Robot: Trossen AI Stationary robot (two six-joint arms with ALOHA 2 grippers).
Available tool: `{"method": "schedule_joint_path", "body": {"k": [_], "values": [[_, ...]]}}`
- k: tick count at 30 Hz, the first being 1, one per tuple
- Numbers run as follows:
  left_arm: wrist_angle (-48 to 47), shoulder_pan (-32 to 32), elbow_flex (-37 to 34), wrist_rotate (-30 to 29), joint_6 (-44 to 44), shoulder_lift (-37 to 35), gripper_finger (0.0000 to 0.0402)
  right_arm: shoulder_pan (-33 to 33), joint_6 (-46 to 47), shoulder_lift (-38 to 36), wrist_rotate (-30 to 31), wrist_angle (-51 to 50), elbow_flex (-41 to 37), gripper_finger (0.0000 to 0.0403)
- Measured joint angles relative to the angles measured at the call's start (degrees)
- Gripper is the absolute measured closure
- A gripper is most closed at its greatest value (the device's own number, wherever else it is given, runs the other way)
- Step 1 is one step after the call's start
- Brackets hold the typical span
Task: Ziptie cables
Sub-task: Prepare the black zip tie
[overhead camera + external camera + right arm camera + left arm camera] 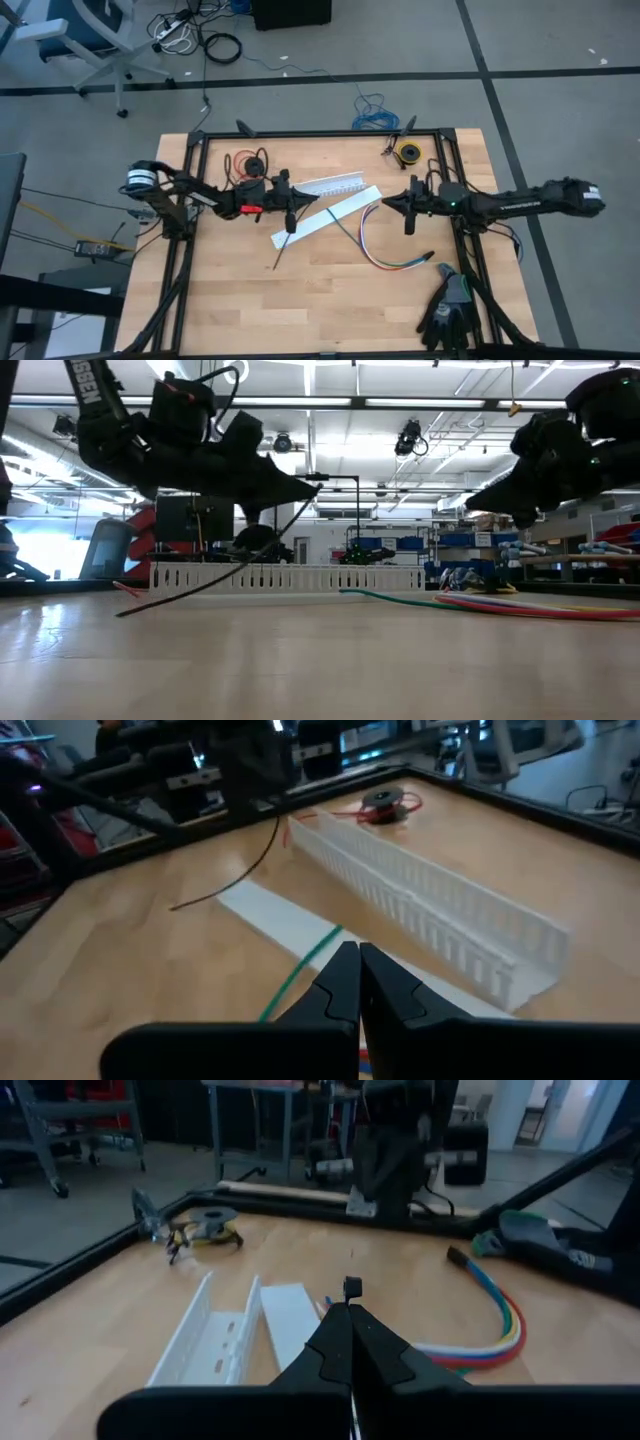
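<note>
Where the ziptie [283, 245] meets the left gripper [291, 212], its upper end sticks out just past the fingertips pinched shut on it; from there it slants down, long axis toward the table's near edge, its lower tip on the wood. The cables [385, 250] lie curved near the right gripper [409, 212], which is held above them, closed on nothing. The channel [325, 187] lies between the grippers.
</note>
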Motion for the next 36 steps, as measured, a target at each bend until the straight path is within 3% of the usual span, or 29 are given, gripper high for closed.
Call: {"method": "schedule_joint_path", "body": {"k": [10,21,27,36], "values": [[7.6,0.3,1.5,2.0,3.8,4.4,0.0401,0.4,-0.7,28.9,0.4,10.1,11.6,0.0401],[10.8,0.3,1.5,2.9,4.3,4.4,0.0401,0.6,-2.3,51.8,-1.2,16.5,27.8,0.0397],[11.0,0.3,1.5,2.9,4.2,4.4,0.0401,1.5,-4.0,58.5,-2.2,19.9,33.5,0.0377],[11.2,0.3,1.4,3.1,4.1,4.4,0.0401,2.4,-3.5,62.8,-2.1,31.0,35.4,0.0334]]}}
